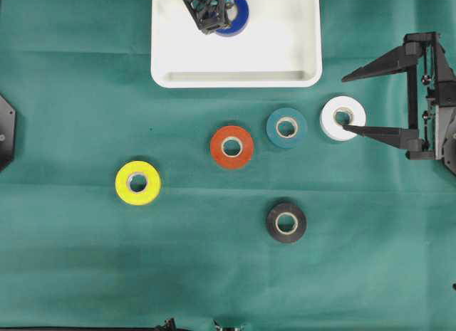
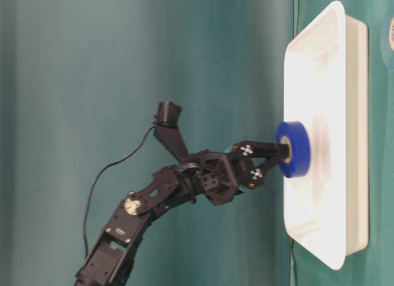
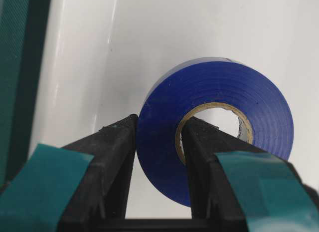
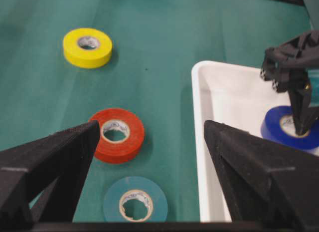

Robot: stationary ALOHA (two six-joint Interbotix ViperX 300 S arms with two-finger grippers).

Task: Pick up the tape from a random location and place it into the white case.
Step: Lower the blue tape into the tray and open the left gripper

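Observation:
A blue tape (image 1: pixel 240 14) roll sits inside the white case (image 1: pixel 285 39), near the middle of its length. My left gripper (image 1: pixel 222 18) is shut on it. One finger passes through the roll's hole and the other presses its outer wall (image 3: pixel 164 152). The roll is low in the case (image 2: pixel 326 64); I cannot tell if it touches the floor. My right gripper (image 1: pixel 345 103) stands open at the right of the table. Its lower fingertip is over the hole of a white tape (image 1: pixel 333 126).
Loose rolls lie on the green cloth: red (image 1: pixel 231 146), teal (image 1: pixel 286 127), yellow (image 1: pixel 137 182) and black (image 1: pixel 286 222). In the right wrist view the teal roll (image 4: pixel 134 202) and red roll (image 4: pixel 117 134) lie below my open fingers, beside the case's rim (image 4: pixel 199 142).

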